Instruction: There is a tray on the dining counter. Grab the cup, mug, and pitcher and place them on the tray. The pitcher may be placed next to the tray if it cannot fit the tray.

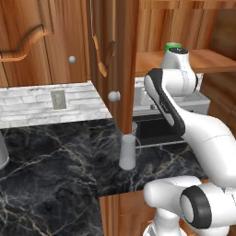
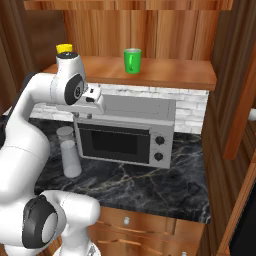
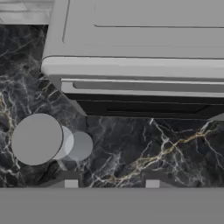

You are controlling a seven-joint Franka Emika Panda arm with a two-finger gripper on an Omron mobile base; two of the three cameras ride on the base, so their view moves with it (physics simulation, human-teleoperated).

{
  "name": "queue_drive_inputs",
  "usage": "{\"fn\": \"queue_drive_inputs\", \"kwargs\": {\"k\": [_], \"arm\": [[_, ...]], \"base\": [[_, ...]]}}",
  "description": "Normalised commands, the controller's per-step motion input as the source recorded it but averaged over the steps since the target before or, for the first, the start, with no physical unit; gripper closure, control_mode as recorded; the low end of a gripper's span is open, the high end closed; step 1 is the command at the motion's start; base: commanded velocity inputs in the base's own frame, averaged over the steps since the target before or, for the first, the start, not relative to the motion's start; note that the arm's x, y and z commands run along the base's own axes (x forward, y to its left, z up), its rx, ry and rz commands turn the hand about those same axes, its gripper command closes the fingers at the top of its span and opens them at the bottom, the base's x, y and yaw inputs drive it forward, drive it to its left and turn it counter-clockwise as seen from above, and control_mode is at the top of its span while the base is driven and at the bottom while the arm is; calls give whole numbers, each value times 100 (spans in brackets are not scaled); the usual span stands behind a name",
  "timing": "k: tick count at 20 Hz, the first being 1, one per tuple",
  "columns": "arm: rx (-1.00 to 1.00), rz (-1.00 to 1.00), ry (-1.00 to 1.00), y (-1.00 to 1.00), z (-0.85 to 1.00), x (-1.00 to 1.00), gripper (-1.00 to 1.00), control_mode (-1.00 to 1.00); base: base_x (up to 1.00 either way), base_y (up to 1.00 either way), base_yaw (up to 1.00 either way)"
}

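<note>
1. One pale grey pitcher point(image 1: 127, 152) stands upright on the black, pale-veined marble surface point(image 1: 55, 175), close to its front edge and just in front of the stainless microwave point(image 2: 125, 131); from the right base camera the pitcher point(image 2: 71, 158) sits at about 9 o'clock from the microwave door, beside it but not touching.
2. The pale shape above the pitcher's body is its own clear upper part. In the hand camera, looking down, the pitcher's round top point(image 3: 36, 139) overlaps its own smaller round lower part at its 3 o'clock.
3. One green cup point(image 2: 132, 61) stands upright on the wooden shelf point(image 2: 165, 73) above the microwave, at about 12 o'clock from the oven. A yellow object point(image 2: 64, 48) shows on the same shelf past the arm's upper joint; its kind is unclear.
4. The gripper point(image 3: 112, 183) hangs above the marble, pointing down, with the microwave's top and door at 12 o'clock and the pitcher at about 10 o'clock. Its two fingertips point(image 3: 70, 183) stand apart with bare marble between them; nothing is held.
5. The white arm point(image 1: 184, 124) bends over the surface in front of the microwave.
6. Behind the marble runs a pale brick backsplash with a wall outlet point(image 1: 58, 99); wooden cabinets point(image 1: 41, 41) hang above.
</note>
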Motion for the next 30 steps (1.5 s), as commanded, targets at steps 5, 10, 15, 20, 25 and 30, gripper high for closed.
{"fn": "queue_drive_inputs", "kwargs": {"k": [5,10,15,20,25,30], "arm": [[1,-8,0,0,4,-3,-100,-100],[8,-18,-6,0,32,-19,-100,-100],[17,-18,-13,0,37,-23,-100,-100],[25,-17,-20,0,39,-27,-100,-100],[32,-15,-19,-2,44,-23,-100,-100],[34,-1,-6,-1,50,-18,-100,-100]], "base": [[0,0,0],[0,0,0],[0,0,0],[0,0,0],[0,0,0],[0,0,0]]}}
